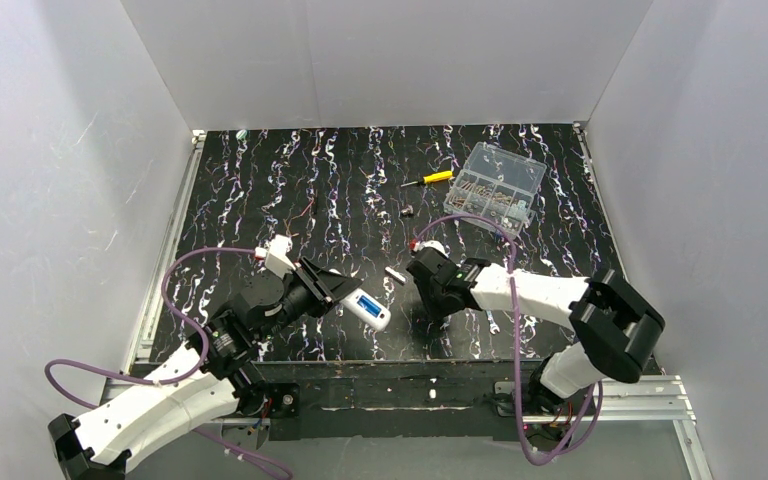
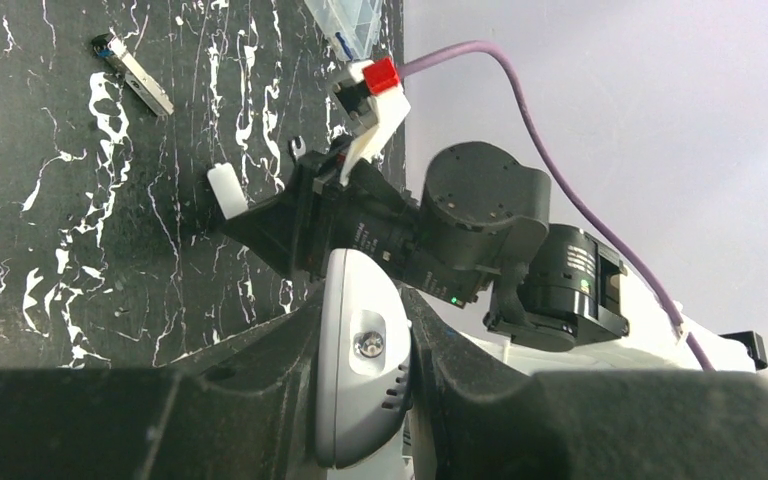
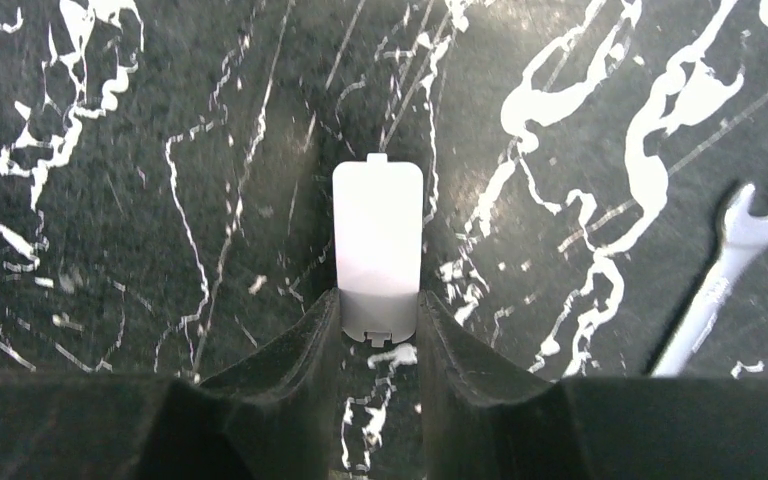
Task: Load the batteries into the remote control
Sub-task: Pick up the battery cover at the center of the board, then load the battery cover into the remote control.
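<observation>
While left gripper (image 1: 332, 288) clamps the remote control (image 1: 370, 310), its free end points toward right gripper (image 3: 380, 310), closed on a white cover (image 3: 378, 235).

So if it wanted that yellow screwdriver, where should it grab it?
I'd say its yellow handle, from straight above, fingers closing across it. The screwdriver lies flat, and the handle is its thickest part; the thin shaft gives little to pinch. The clear box sits close beside the handle end, so a sideways approach looks cramped.
</observation>
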Available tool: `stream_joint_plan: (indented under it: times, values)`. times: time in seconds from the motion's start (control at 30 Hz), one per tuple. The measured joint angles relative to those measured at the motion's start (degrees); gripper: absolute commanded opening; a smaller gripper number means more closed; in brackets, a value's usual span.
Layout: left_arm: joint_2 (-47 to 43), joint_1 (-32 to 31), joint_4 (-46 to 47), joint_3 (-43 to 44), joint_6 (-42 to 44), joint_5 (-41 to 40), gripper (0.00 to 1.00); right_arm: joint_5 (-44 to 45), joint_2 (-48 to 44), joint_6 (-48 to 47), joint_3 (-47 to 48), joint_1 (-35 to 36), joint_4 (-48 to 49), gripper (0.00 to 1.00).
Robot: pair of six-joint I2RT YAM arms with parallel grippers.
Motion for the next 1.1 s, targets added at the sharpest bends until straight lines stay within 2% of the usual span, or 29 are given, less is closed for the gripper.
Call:
stream_joint_plan:
  times: [0.23, 0.4, 0.57, 0.8, 1.1]
  values:
    - [1.97, 0.0, 2.4, -0.85, -0.48, -0.42, 0.0, -0.24, -9.55, -1.44, 2.29, 0.11, -7.58, 0.31]
    - [3.56, 0.0, 4.0, -0.85, -0.85, -0.44, 0.0, -1.7, -17.35, -5.2, 9.38, 0.11, -13.79, 0.31]
    - [5.31, 0.0, 5.7, -0.85, -0.96, -0.35, 0.0, -6.75, -21.81, -10.01, 16.35, 0.11, -18.56, 0.3]
    - [7.89, 0.0, 8.26, -0.85, -1.68, 0.13, 0.0, -17.73, -20.92, -16.02, 30.29, 0.52, -25.31, 0.28]
    - [10.51, 0.0, 11.39, -0.83, -2.58, 0.92, 0.0, -22.93, -16.0, -18.86, 35.93, 3.26, -29.4, 0.27]
